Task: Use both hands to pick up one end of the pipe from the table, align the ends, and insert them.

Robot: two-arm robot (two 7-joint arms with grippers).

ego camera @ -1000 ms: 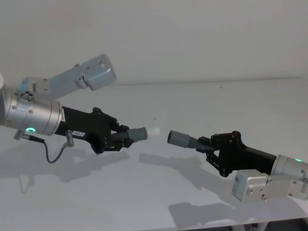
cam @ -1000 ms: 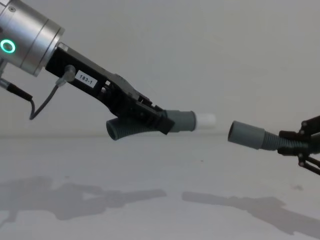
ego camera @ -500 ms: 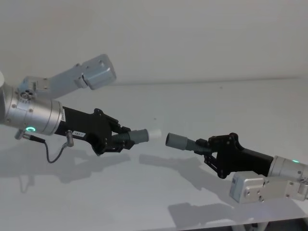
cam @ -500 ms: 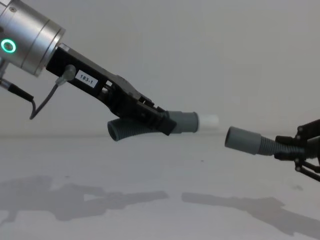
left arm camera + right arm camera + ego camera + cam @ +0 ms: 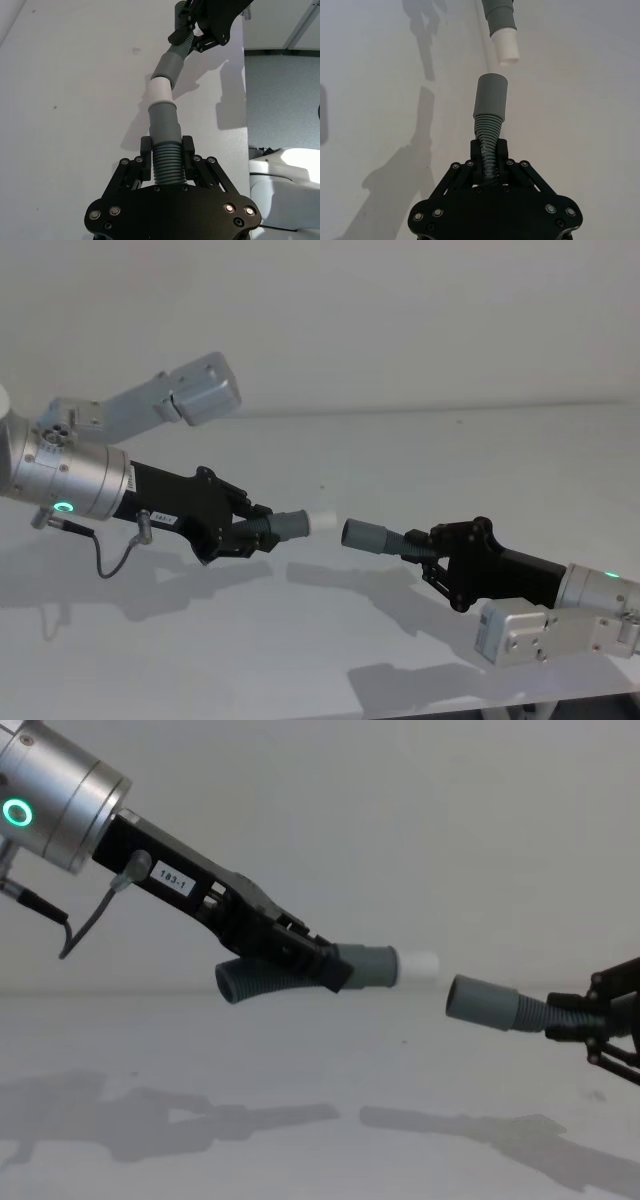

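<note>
right end effector (image 5: 612, 1025) cut by chest view's edge, its hose piece (image 5: 500, 1005) partly hidden

A plain pale wall (image 5: 400, 320), perhaps evenly lit.

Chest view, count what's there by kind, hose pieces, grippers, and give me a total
Hose pieces: 2, one with a white tip held in the left gripper, one grey-cuffed held in the right gripper.
Grippers: 2.
Total: 4, all held above the table, with a gap between the two hose ends.
</note>
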